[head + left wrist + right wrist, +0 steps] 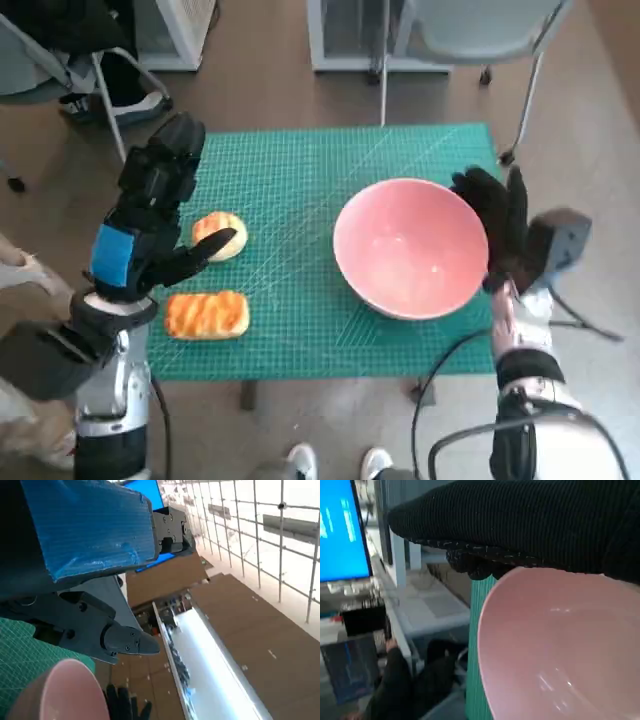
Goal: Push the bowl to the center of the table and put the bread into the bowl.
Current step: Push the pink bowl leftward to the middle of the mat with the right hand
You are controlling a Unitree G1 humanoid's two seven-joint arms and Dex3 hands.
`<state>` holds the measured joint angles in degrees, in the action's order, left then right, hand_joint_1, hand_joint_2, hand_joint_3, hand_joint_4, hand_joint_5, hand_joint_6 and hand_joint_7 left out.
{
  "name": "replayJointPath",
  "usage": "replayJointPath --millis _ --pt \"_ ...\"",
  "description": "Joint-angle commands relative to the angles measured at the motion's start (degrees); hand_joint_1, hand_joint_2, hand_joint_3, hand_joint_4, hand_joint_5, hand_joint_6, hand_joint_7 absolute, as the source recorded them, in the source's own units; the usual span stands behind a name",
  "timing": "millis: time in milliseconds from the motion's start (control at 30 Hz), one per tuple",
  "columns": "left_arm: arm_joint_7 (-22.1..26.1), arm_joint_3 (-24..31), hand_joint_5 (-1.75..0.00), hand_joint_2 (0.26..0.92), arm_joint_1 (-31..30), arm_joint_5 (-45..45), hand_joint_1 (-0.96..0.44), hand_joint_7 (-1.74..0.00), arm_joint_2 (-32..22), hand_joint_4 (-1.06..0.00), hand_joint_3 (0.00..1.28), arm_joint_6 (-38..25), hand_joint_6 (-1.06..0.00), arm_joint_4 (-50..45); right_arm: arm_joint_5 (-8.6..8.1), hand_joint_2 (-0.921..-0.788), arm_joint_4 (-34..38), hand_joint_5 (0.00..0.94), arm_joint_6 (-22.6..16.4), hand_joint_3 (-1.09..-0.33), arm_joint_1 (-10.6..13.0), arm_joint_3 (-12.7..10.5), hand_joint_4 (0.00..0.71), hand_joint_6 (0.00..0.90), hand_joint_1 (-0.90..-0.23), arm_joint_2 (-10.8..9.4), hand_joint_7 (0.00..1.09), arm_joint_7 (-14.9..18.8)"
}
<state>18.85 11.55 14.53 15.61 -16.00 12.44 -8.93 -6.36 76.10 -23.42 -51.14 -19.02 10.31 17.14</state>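
Pink bowl (410, 247) sits on the green cutting mat (300, 190), on the robot's right half of the counter, empty. We see the right hand (497, 225) in its black glove flat against the bowl's outer rim on the right side, fingers pointing away from the robot, gripping nothing. Two breads lie on the mat's left part, well apart from the bowl: a round bun (220, 235) and a flat rectangular toasted piece (207, 314) nearer the robot. The left hand (150, 215) hangs above the mat's left edge, fingers spread and empty; one black finger tip overlaps the bun in the head view, but does not touch it.

Right wrist view gives us what the head view does not: the glove (530, 525) lying right along the bowl's rim (560, 645), the mat edge (479, 645) beside it, plus a blue screen (340, 530) and a person's dark sleeve (395, 680) in the background. Left wrist view shows the blue tape (90, 525) and black fingers (115, 635) apart with nothing between them, the bowl's side (70, 690) and the gloved fingertips (122, 702) beyond it; neither bread shows there. Only the head view shows a person's white shoes (338, 463) at the counter's near edge.
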Motion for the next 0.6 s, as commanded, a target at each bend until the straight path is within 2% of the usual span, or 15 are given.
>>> replayJointPath --millis 33,467,600 --pt "-1.2 0.8 0.00 0.913 -1.7 -0.8 -0.31 -0.42 -0.8 -0.06 0.24 -1.3 0.00 -2.7 0.53 -0.921 0.8 0.002 1.1 -0.864 -0.2 0.2 0.232 0.277 -0.548 -1.1 0.04 0.5" --pt "-2.4 2.0 0.00 0.902 -3.8 -1.1 -0.31 -0.42 -0.7 -0.07 0.25 -1.2 0.00 -4.2 1.00 -0.921 0.9 0.002 1.3 -0.856 -1.6 0.8 0.235 0.290 -0.559 -2.9 0.04 -0.3" --pt "-2.6 2.8 -0.01 0.898 -5.3 -1.3 -0.32 -0.42 -0.8 -0.08 0.25 -0.8 0.00 -5.0 1.63 -0.921 0.9 0.003 1.4 -0.850 -2.4 1.7 0.239 0.292 -0.561 -3.9 0.04 -1.0"
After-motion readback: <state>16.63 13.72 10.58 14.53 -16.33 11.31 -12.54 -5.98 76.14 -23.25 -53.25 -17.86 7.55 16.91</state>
